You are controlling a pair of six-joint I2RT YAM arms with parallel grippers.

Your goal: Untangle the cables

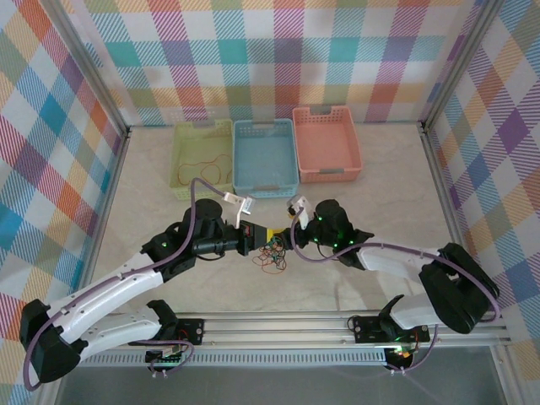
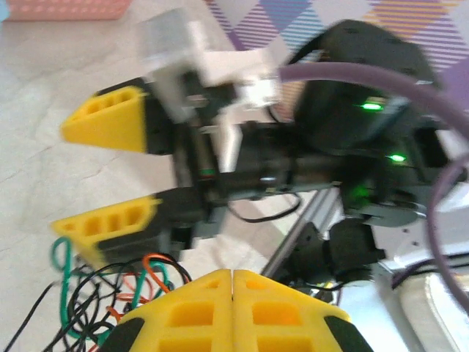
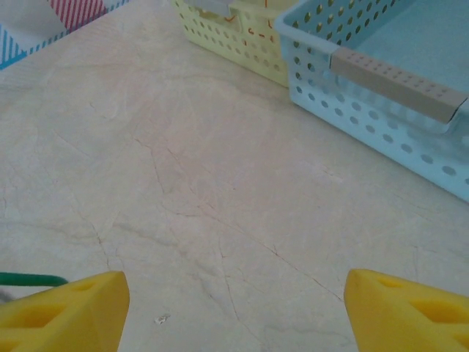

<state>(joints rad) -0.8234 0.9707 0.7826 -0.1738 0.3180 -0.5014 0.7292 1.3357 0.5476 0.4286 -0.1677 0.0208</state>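
Three baskets are lined up at the 12 o'clock side of the counter (image 1: 371,228): a yellow-green basket (image 1: 180,160), a blue basket (image 1: 239,160) and a pink basket (image 1: 354,152). An orange-red loop (image 1: 211,163) of wire is seen lying inside the yellow-green one.

Mid-counter, the cables (image 1: 272,256) are found in a small knot of green, black and orange-red strands, well apart from the baskets. The knot is flanked by both arms, the left reaching in from 8 o'clock and the right from 4 o'clock.

In the left wrist view, the left gripper (image 2: 233,282) is seen with its yellow fingers pressed flat together, the knot touching them at their 9 o'clock side. Whether a strand is actually pinched between them cannot be told, as the contact point is hidden.

The right gripper (image 3: 234,290) is held spread wide, with nothing between its fingers but bare counter. A green strand (image 3: 29,279) is caught just beside its finger at 9 o'clock. Both grippers are poised nearly nose to nose just above the knot.
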